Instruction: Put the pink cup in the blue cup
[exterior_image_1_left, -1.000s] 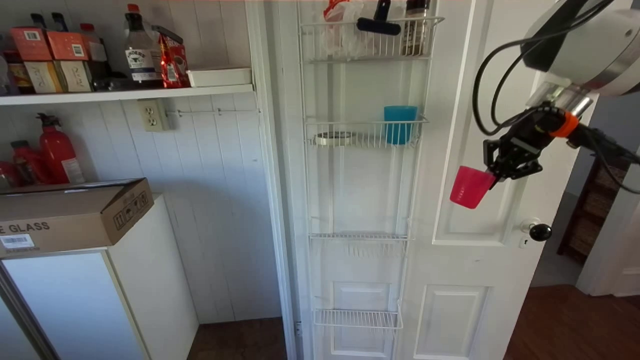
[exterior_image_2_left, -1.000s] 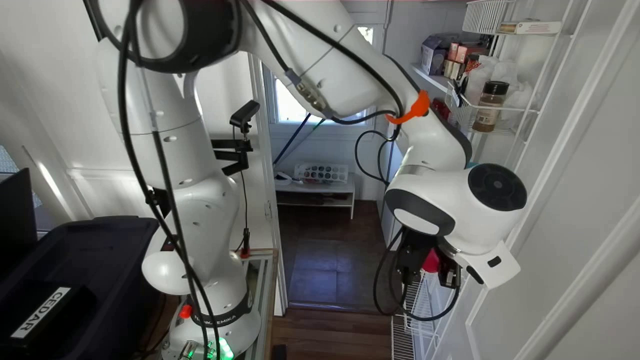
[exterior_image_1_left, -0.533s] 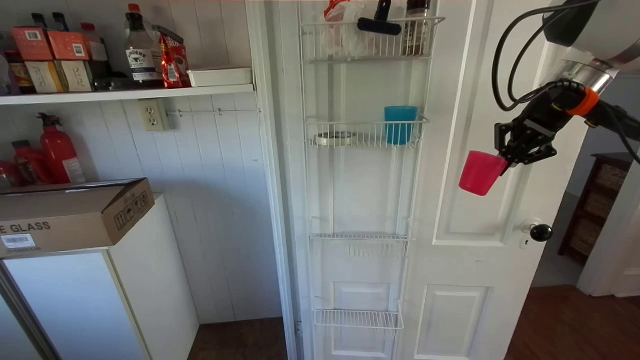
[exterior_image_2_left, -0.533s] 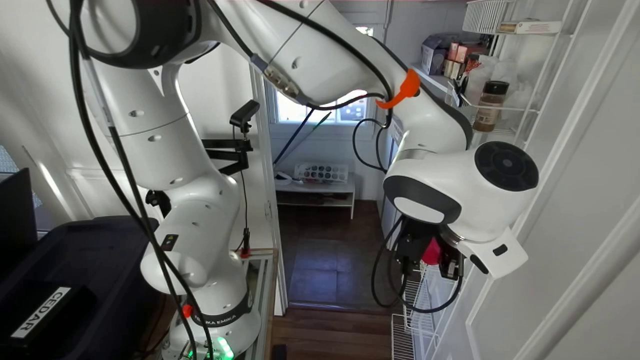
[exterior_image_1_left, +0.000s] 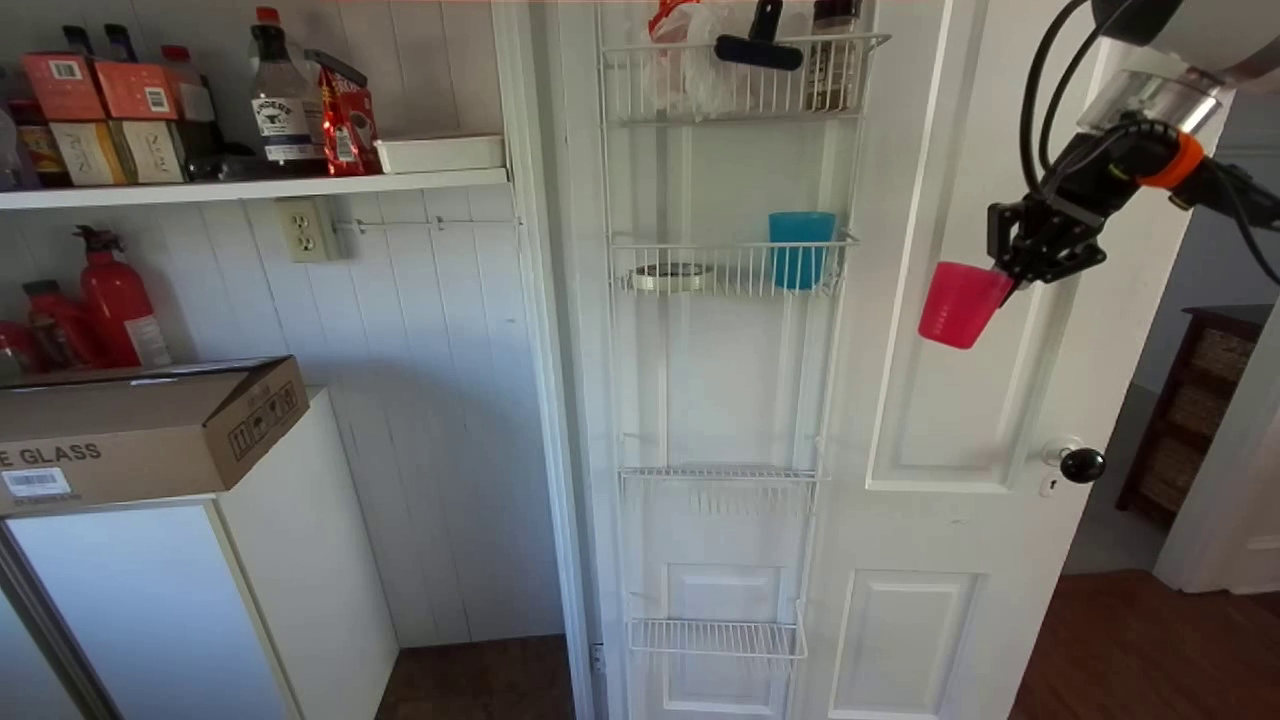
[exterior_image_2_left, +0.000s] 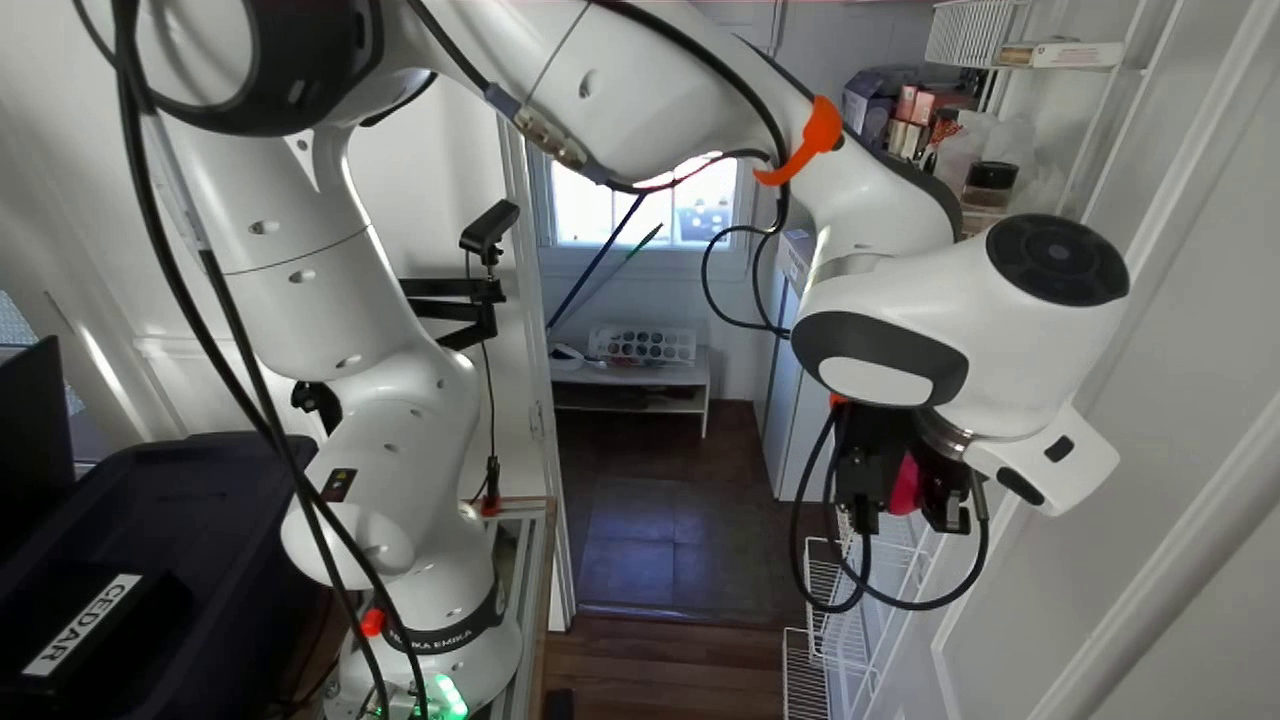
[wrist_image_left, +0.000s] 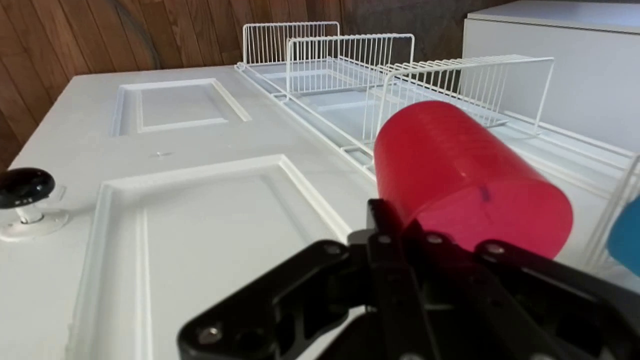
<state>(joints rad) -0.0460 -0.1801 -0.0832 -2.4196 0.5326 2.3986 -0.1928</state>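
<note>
“Two cups, and neither is inside the other. What has just changed?”

“The height. In an exterior view the pink cup (exterior_image_1_left: 962, 306) has risen over the last second and edged farther from the wire shelf (exterior_image_1_left: 720, 246). I see no counter, so I go by that shelf's edges and corners.”

“And the blue cup (exterior_image_1_left: 800, 232)?”

“Upright on the shelf, behind its front edge, by the corner nearer the black doorknob (exterior_image_1_left: 1081, 465). It hasn't moved.”

“So what does the rise mean for the task?”

“That the carry is under way, I judge, and the nesting not begun. The pink cup hangs in front of the white door (exterior_image_1_left: 925, 530), past the shelf's short edge. There it looks lower than the blue rim, so it probably needs more lift, then a move across. Depth is hard to read.”

“How does it sit to the fingers (wrist_image_left: 382, 225)?”

“The gripper (wrist_image_left: 398, 220) has it pinched at the rim: one finger against the outer wall, the other seemingly inside the mouth. The body juts beyond the tips, tilted, base swung toward the shelf.”

“Base first, then?”

“Yes, but straighten it before lowering, or it may catch the blue rim and tip that cup.”
</note>
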